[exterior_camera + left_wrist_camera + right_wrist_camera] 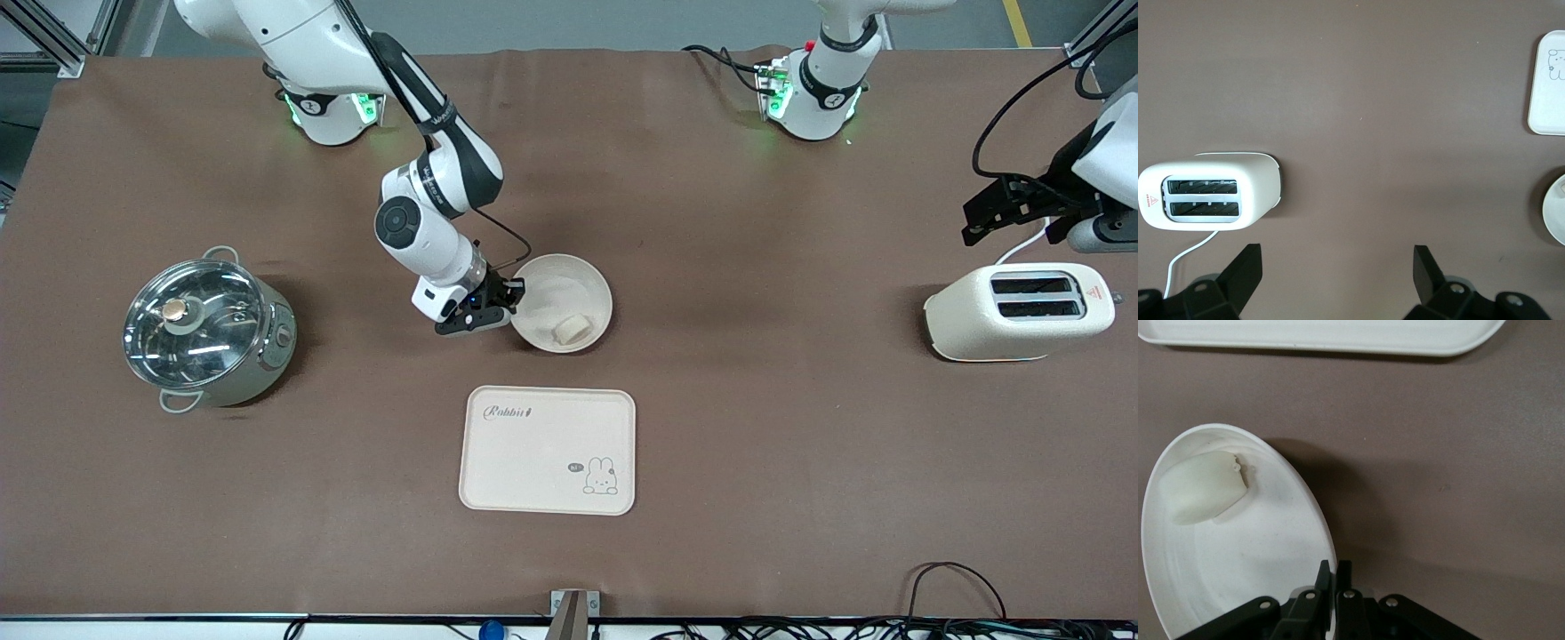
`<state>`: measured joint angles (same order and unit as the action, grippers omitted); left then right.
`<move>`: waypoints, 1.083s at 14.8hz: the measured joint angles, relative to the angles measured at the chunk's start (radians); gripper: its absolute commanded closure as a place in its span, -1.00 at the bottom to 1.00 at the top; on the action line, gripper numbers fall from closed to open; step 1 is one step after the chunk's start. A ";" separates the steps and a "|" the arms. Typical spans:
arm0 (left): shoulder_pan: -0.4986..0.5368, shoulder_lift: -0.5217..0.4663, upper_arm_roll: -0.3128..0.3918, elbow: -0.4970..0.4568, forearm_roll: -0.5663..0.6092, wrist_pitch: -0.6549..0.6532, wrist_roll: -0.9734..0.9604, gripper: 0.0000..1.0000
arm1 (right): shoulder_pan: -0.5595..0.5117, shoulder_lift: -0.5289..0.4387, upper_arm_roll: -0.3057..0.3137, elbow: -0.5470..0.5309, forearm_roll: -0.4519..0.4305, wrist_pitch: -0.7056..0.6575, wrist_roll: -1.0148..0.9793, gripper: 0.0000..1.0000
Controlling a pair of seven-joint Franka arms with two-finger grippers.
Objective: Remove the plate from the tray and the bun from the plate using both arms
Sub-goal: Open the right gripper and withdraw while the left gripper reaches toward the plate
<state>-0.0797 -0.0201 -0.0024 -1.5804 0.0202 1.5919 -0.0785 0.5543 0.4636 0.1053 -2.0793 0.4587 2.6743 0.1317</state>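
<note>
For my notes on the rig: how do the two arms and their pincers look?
Both arms are white, rounded segments with black joint bands; their bases glow green. The right arm has a round black cap on one joint and a thin black cable along it. The left arm carries a black cable too. The right pincer and the left pincer are black, with two flat fingers.

Brown-covered table (756, 427) carries four items

A lidded steel pot (206, 331) sits toward the right arm's end; a cream toaster (1018, 311) toward the left arm's; the rabbit tray (548, 450) lies nearer the camera than the plate (578, 289).
</note>
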 measured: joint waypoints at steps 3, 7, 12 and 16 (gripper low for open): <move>0.000 0.000 0.000 -0.001 0.000 -0.002 0.000 -1.00 | -0.003 0.000 -0.003 0.000 0.000 0.000 0.000 -0.42; -0.001 0.000 -0.002 -0.002 0.000 -0.021 0.001 -1.00 | -0.006 0.000 -0.004 0.013 0.000 0.000 0.001 -1.00; -0.012 0.005 -0.114 -0.004 -0.054 -0.036 -0.046 -1.00 | -0.015 -0.078 -0.099 0.111 -0.008 -0.146 0.000 -1.00; -0.025 0.076 -0.294 -0.011 -0.078 0.078 -0.232 -1.00 | -0.037 -0.216 -0.276 0.282 -0.197 -0.550 -0.005 -1.00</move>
<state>-0.1045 0.0556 -0.2964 -1.5916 -0.0578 1.6695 -0.3105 0.5176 0.2475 -0.1705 -1.7973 0.2622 2.1241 0.1263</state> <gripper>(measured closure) 0.000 0.000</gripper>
